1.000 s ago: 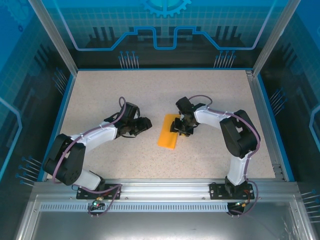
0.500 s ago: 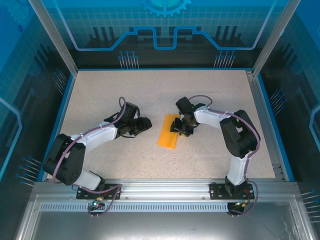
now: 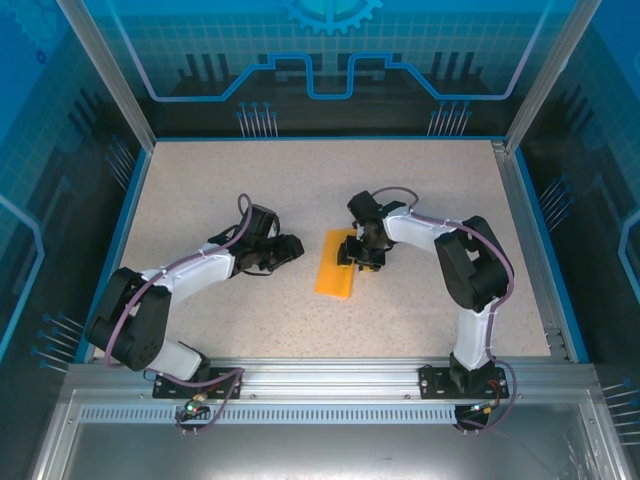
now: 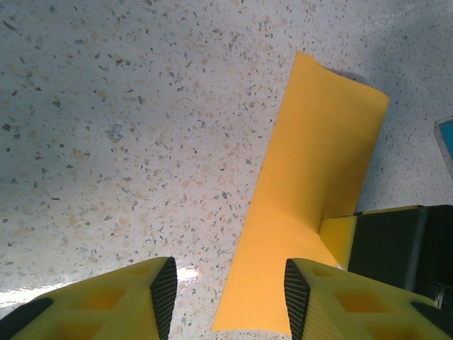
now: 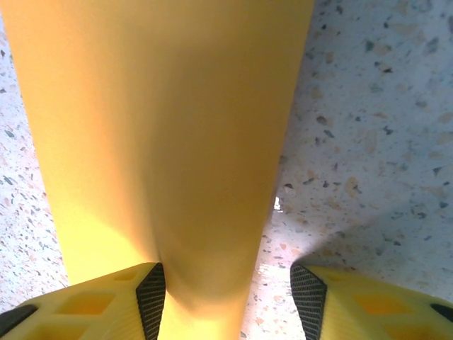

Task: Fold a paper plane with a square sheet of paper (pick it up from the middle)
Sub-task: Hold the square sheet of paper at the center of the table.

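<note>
Orange paper (image 3: 335,275), folded into a narrow strip, lies mid-tabletop (image 3: 420,180). Left fingers (image 4: 106,301) spread, empty, just left of it. Right fingers (image 5: 92,301) spread over the middle of its right edge, pinching nothing.

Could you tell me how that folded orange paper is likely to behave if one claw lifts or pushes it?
Probably floppy: the paper is thin and its far end seems to lift off the table. Likely very light, so a push may slide or buckle it. The fold under the right claw might stiffen it slightly lengthwise.
</note>
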You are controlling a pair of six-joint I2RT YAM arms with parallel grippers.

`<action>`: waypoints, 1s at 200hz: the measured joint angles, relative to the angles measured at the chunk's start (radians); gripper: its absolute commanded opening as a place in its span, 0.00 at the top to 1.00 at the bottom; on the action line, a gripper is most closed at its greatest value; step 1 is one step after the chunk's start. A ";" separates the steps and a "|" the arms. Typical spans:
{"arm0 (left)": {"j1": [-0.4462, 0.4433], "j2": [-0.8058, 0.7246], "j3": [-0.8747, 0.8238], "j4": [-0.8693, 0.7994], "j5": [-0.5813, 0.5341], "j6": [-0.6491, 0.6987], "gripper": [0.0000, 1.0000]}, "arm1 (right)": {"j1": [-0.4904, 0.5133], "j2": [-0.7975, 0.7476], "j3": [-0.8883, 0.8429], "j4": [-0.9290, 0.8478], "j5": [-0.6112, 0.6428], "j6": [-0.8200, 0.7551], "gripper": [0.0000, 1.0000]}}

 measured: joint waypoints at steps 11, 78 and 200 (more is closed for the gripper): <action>0.000 0.000 0.000 -0.002 0.000 0.000 0.53 | 0.000 0.000 0.000 -0.002 0.004 0.000 0.50; 0.000 0.000 0.000 -0.009 0.000 0.000 0.52 | -0.008 0.000 -0.004 -0.003 0.005 0.000 0.53; 0.000 0.001 0.000 -0.009 0.009 0.013 0.52 | -0.017 0.007 0.002 -0.014 -0.012 -0.039 0.55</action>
